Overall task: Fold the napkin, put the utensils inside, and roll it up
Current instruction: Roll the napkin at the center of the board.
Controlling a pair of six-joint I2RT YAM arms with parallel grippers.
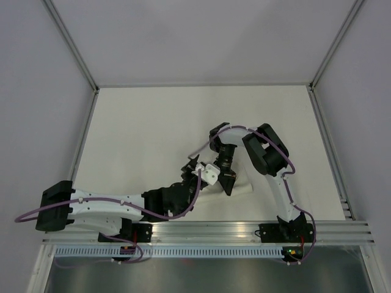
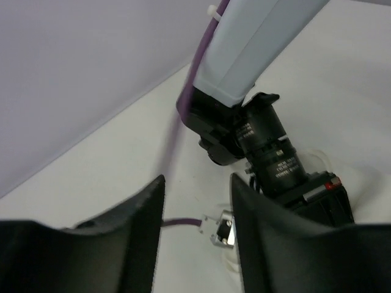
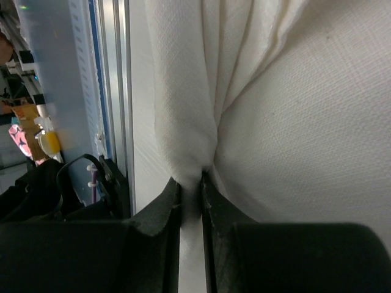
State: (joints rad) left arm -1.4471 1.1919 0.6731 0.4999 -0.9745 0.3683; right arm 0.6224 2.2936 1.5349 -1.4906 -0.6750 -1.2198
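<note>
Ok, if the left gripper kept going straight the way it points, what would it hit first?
Probably the right arm's wrist camera, whose silver cable plug sits just past the parted jaws of the left gripper. Depth is unclear, so it might skim the tabletop first.

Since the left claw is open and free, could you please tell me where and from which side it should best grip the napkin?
Probably the gathered ridge of the napkin just beyond the right claw's pinch, approached from the left claw's own side, jaws across the pleats: there the cloth bunches narrow, while farther out it spreads wide.
</note>
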